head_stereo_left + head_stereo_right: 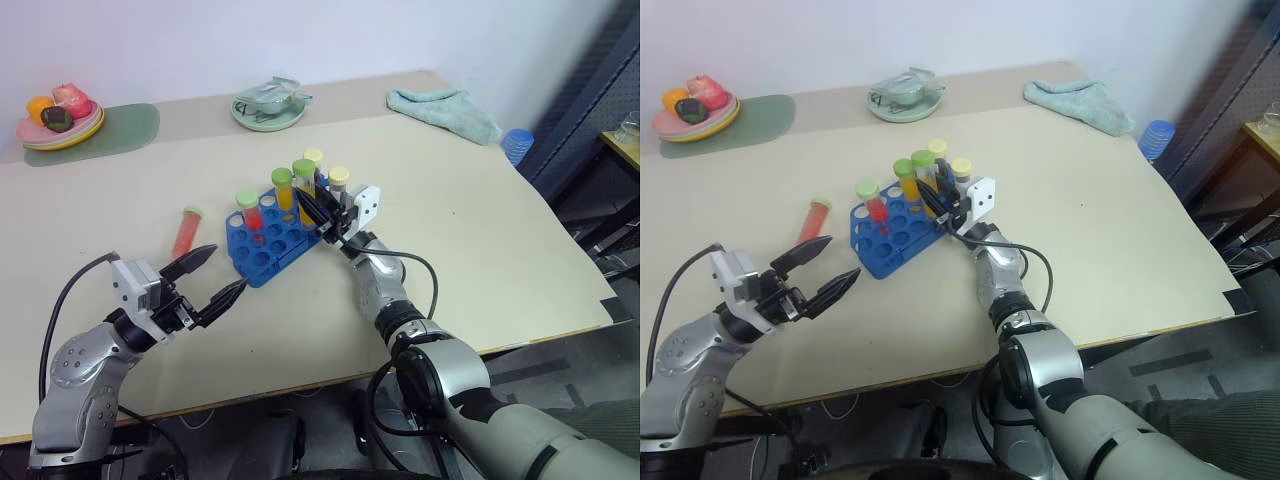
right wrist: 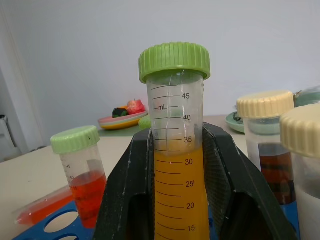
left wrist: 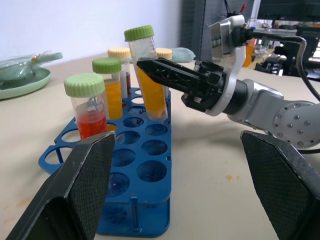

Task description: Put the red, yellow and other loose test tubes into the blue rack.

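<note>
The right gripper's jaws are clenched on a yellow-orange tube with a green cap, pinching its body from both sides and holding it upright over the blue rack. The left gripper's jaws stand spread and grasp nothing, hanging just short of the rack's near end.

Counted at the rack, five tubes stand vertical, caps up: one red tube with a green cap, two yellow-orange ones with green caps, the held one among them and the second orange tube beside it, and two pale-capped ones behind; one of those is the dark brown tube, the other's liquid I cannot tell. A sixth, the loose red tube, lies flat on the surface well off the rack's left side, its green cap at the end away from the robot and its long axis running nearly straight away from it. The rack's long axis runs slantwise, its far end toward the right gripper.
</note>
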